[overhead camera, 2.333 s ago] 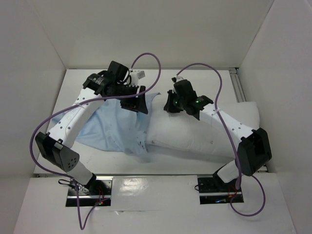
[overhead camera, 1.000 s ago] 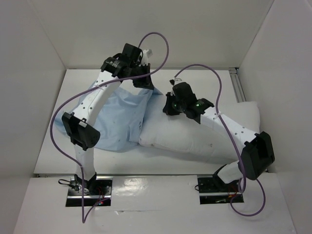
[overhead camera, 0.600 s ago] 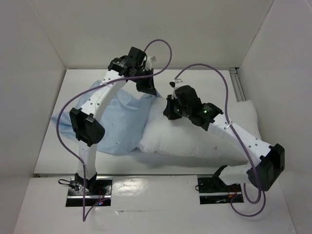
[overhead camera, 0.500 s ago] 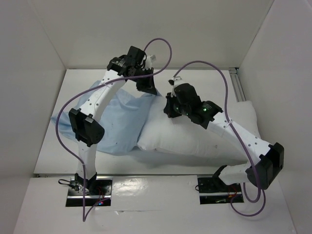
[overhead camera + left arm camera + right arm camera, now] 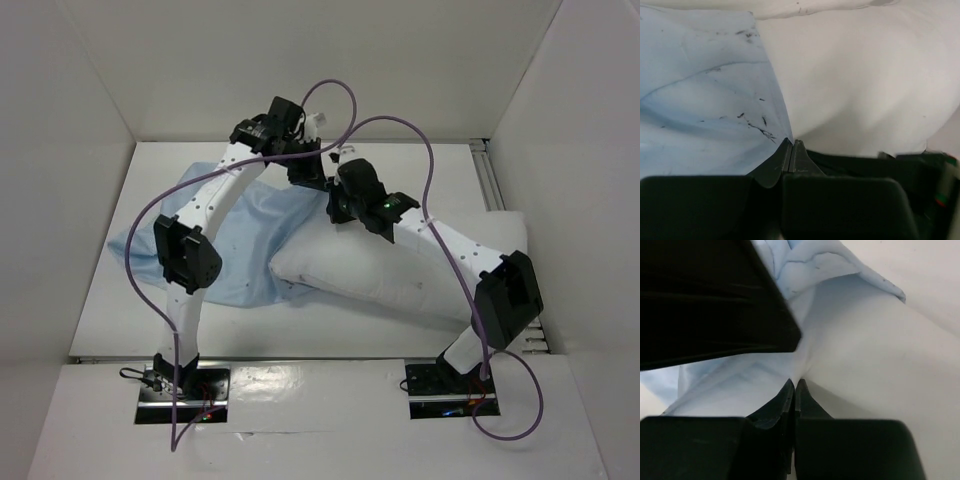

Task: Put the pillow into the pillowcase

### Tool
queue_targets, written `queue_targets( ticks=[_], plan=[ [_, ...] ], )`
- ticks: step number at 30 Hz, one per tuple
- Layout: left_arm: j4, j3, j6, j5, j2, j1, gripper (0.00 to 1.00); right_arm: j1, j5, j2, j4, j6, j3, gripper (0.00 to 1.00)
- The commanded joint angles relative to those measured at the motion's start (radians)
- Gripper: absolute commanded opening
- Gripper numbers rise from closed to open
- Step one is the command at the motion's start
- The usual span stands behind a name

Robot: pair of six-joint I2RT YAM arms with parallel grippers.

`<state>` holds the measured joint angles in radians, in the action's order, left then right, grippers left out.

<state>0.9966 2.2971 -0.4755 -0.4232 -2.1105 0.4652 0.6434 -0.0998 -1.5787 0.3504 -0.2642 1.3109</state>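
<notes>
My left gripper (image 5: 791, 148) is pressed together on the edge of the pillowcase (image 5: 235, 245), right where the light blue cloth meets the white pillow (image 5: 400, 275). I hold that hem up at the far middle of the table (image 5: 420, 170) so the mouth does not lie flat. My right gripper (image 5: 792, 386) is just beside it, to the right and a little nearer. Its fingers are also closed, pinching what I take to be the pillow's far left corner, where white and blue fold together. I cannot tell for certain whether some blue cloth is caught in that pinch as well.

The pillow lies across the middle and right of the table, almost all of it outside the case. The case spreads flat and wrinkled to the left. I judge the two pinches sit this close so the corner can be fed under the lifted hem. The insertion has barely begun.
</notes>
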Motion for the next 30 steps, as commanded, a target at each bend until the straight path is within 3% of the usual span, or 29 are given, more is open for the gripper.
queue_targets(
  ticks=[1,2,3,5,6,7,8,9,12,15,19,24,30],
  plan=[
    [-0.059,0.028,-0.009,-0.043,-0.071,-0.007,0.0,-0.008,0.0,0.02,-0.169,-0.018,-0.039,0.0],
    [-0.059,0.028,-0.009,-0.043,-0.071,-0.007,0.02,-0.017,0.0,0.02,-0.169,-0.027,-0.039,0.0],
    [-0.059,0.019,-0.009,-0.02,-0.071,-0.007,0.1,-0.017,0.0,0.02,-0.156,-0.027,-0.048,0.0],
    [-0.059,-0.022,0.02,0.003,-0.042,-0.007,0.4,-0.031,0.0,0.029,-0.143,-0.027,-0.061,0.0],
    [-0.059,-0.034,0.032,0.003,-0.017,-0.016,0.66,-0.031,0.017,0.029,-0.143,-0.027,-0.061,0.0],
    [-0.038,-0.044,0.055,0.044,-0.006,-0.016,0.76,-0.042,0.034,0.029,-0.143,-0.027,-0.07,0.0],
    [-0.017,-0.044,0.069,0.07,0.003,-0.016,0.93,-0.053,0.044,0.029,-0.143,-0.027,-0.079,0.0],
    [0.006,-0.03,0.08,0.102,0.003,-0.016,1.0,-0.053,0.054,0.039,-0.133,-0.027,-0.079,0.0],
    [0.049,-0.039,0.098,0.214,0.073,-0.025,1.0,-0.062,0.054,0.048,-0.133,-0.027,-0.101,0.0],
    [0.053,-0.16,0.054,0.329,0.202,-0.06,1.0,-0.071,0.063,0.066,-0.133,-0.038,-0.11,0.0],
    [-0.076,-0.439,-0.026,0.33,0.426,-0.129,0.86,-0.082,0.095,0.066,-0.133,-0.038,-0.11,0.0],
    [-0.214,-0.839,-0.153,0.275,0.665,-0.191,0.87,-0.082,0.117,0.045,-0.133,-0.038,-0.09,0.0],
    [-0.444,-1.247,-0.317,0.049,0.915,-0.229,0.82,-0.082,0.14,0.026,-0.133,-0.038,-0.072,0.0]
  ],
)
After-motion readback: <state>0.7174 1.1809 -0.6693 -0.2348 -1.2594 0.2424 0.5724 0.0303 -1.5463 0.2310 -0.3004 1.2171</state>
